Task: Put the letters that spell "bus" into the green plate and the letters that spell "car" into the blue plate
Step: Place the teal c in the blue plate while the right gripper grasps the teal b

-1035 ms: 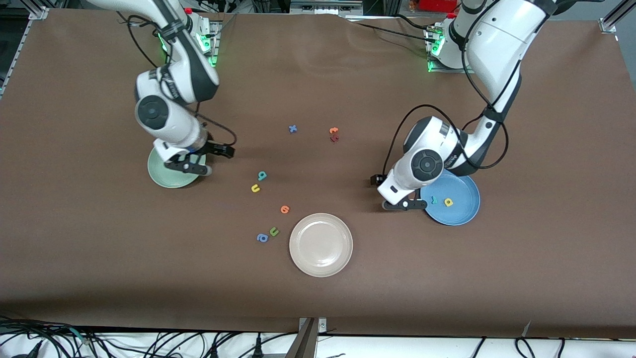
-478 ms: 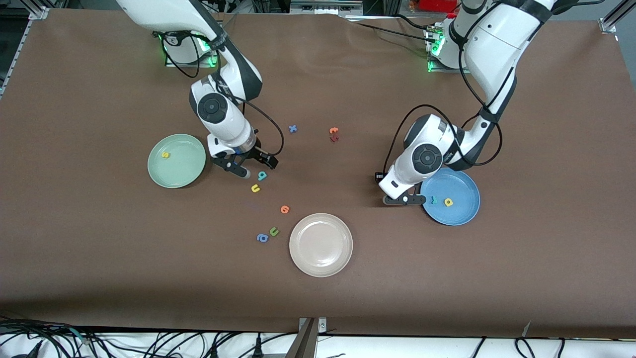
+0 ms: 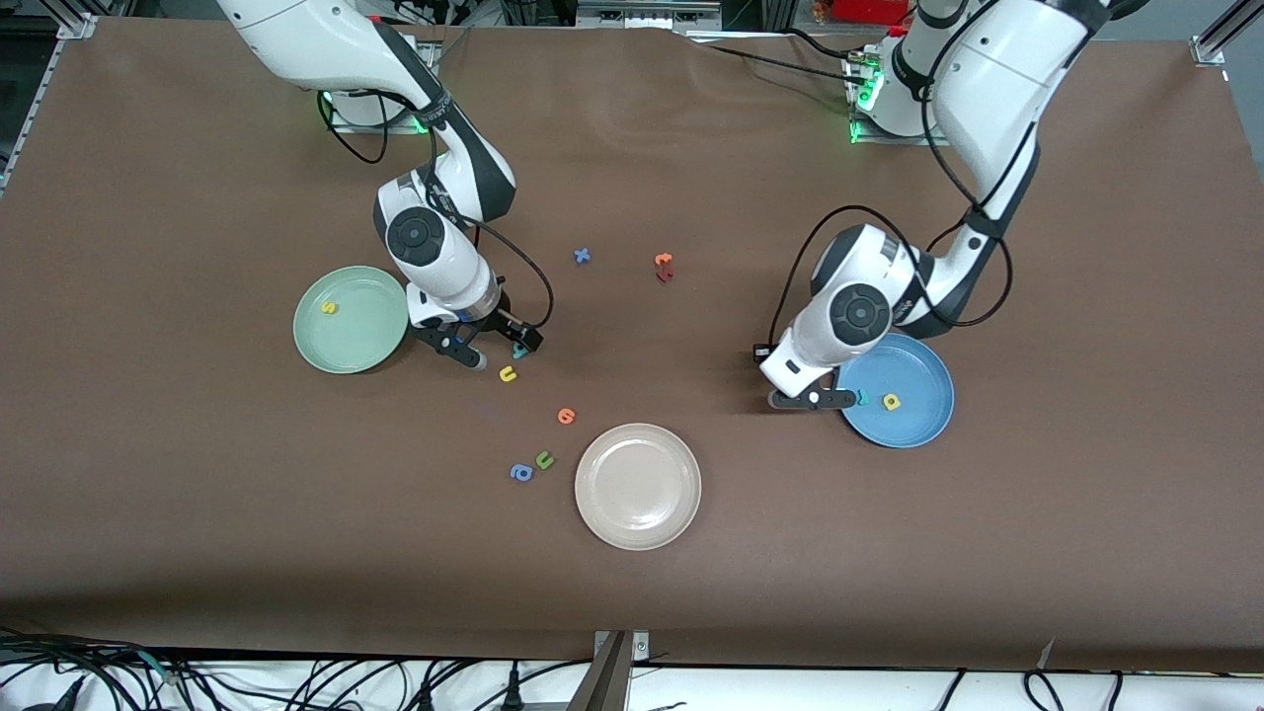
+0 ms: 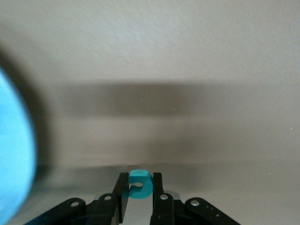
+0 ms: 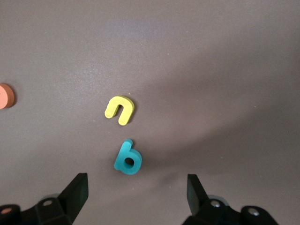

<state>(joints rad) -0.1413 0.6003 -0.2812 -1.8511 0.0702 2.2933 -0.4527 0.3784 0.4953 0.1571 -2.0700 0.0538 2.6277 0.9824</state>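
Left claw (image 4: 138, 199) pinches a small teal foam "c" (image 4: 139, 183) beside the round blue plate (image 3: 913, 420). Right claw (image 5: 136, 194), spread wide, hovers over the teal foam "b" (image 5: 128, 159) on the brown worktop (image 3: 889, 553).

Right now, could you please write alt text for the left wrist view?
The left gripper is shut on a teal letter "c" just above the brown table, beside the rim of the blue plate.

R tool (image 5: 136, 194) left green plate (image 3: 351, 319), now over teal b (image 5: 128, 158); L tool (image 4: 138, 199) clamped teal c (image 4: 139, 184).
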